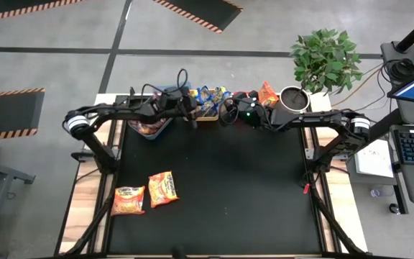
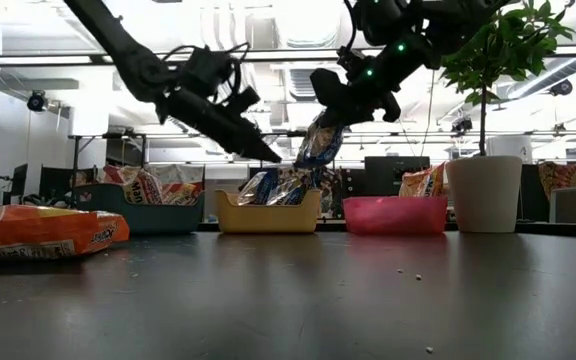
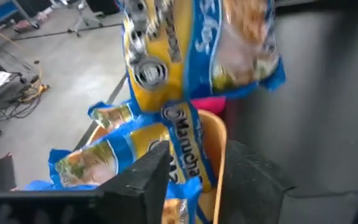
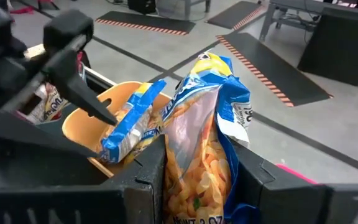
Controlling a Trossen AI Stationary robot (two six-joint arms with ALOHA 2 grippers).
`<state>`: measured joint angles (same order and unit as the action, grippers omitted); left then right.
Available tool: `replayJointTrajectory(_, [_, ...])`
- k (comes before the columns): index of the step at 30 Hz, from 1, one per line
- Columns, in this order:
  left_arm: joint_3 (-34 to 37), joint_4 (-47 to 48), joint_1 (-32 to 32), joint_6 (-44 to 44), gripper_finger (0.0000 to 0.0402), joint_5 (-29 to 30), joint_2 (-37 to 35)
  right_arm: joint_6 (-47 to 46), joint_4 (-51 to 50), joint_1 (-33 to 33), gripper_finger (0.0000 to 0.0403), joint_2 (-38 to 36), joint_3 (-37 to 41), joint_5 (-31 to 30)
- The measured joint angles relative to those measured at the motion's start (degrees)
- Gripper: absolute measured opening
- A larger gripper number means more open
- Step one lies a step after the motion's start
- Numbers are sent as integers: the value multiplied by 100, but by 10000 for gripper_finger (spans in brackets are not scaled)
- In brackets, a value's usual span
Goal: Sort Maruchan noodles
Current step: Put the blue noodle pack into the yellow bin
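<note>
- Right tool point(image 4: 194, 180) clamps a crinkly blue-trimmed noodle packet point(image 4: 207, 137), dangling it over the yellow bin point(image 2: 267, 212) at upper centre of the high view.
- Left tool point(image 2: 268, 155) hangs right beside that packet, dark fingers parted, nothing between them.
- More glossy blue packets point(image 3: 98, 165) are heaped in the yellow bin.
- Two flat orange packets point(image 1: 146, 194) lie on the black table point(image 1: 228, 187), lower left of the high view.
- Red bin point(image 2: 394, 214) and white plant pot point(image 2: 484, 193) are to the right in the low view.
</note>
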<state>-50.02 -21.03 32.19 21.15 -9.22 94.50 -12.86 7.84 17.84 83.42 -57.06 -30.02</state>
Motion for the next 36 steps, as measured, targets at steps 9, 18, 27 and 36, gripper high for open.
replayJointTrajectory(9, [6,-111,28,92,173,1309,363,-14,300,76,106,61,0,-4])
replayJointTrajectory(18, [22,679,28,-97,153,1913,92,-28,2004,99,107,934,-5,42])
replayJointTrajectory(27, [26,1022,28,-154,138,2070,-71,-134,1938,241,107,1910,-827,-8])
replayJointTrajectory(36, [31,1107,28,-381,137,2088,-450,-145,595,235,107,2840,-2202,-114])
